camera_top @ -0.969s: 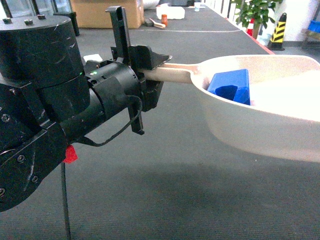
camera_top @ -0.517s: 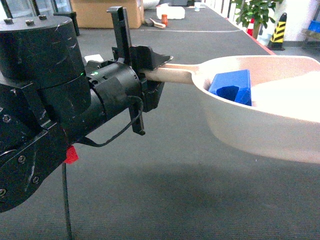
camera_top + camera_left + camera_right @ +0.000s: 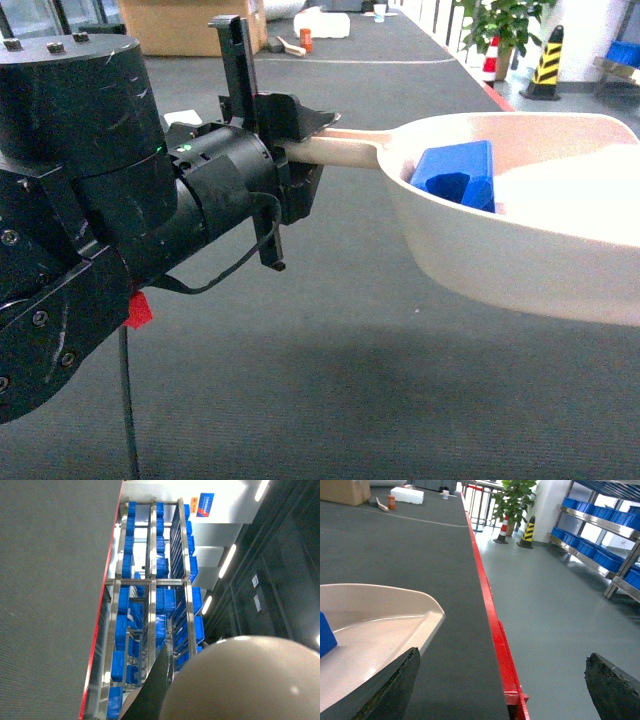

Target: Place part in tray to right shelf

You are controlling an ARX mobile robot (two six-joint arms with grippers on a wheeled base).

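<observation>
1. the part [image 3: 455, 176], a bright-blue block, lies inside the tray [image 3: 520, 255] near the handle end, leaning against the inner wall. a corner of it shows at the left edge of the right wrist view [image 3: 326, 635].
2. the tray is pale beige, held off the dark grey carpeted table top [image 3: 330, 390], with its long handle [image 3: 345, 148] pointing to the left of the head view.
3. the left gripper [image 3: 300, 150] is clenched on that handle, its black fingers closed above and below it.
4. the right gripper [image 3: 502, 680] shows only two black finger tips at the lower corners of its own view, set wide apart with nothing between them; the left tip sits just beside the tray's flat edge.
5. a red border strip [image 3: 492, 625] edges the table top, with a smooth grey floor below.
6. steel racks with blue crates [image 3: 150, 625] fill the left wrist view; a blue-and-orange sign [image 3: 205, 505] sits above them, its writing too small to read.
7. further off: a cardboard box [image 3: 185, 25], a potted plant [image 3: 512, 500], a yellow-black striped cone [image 3: 527, 530].
</observation>
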